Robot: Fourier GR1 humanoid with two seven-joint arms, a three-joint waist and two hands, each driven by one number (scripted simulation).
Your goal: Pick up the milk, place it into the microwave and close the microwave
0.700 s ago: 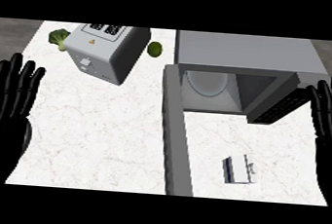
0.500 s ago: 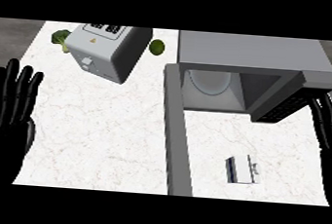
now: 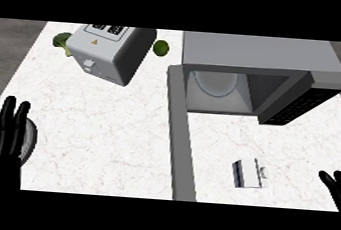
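Observation:
A small white milk carton (image 3: 248,173) lies on the counter in front of the microwave (image 3: 254,72). The microwave's cavity is open, with a round plate (image 3: 216,83) inside, and its door (image 3: 182,138) swings out toward me at the left of the carton. My right hand (image 3: 340,190) shows at the lower right edge, fingers straight, a short way right of the carton and apart from it. At the left edge, fingers up, my left hand (image 3: 2,135) is at a grey round pot.
A grey toaster (image 3: 110,51) stands at the back left of the white marble counter (image 3: 105,132), with green broccoli at its left and a lime at its right. The open door divides the counter's middle from the carton's side.
Both hands have sunk toward the lower edge of the view; the right one has dropped most and now shows only its fingers. The view itself seems almost unchanged.

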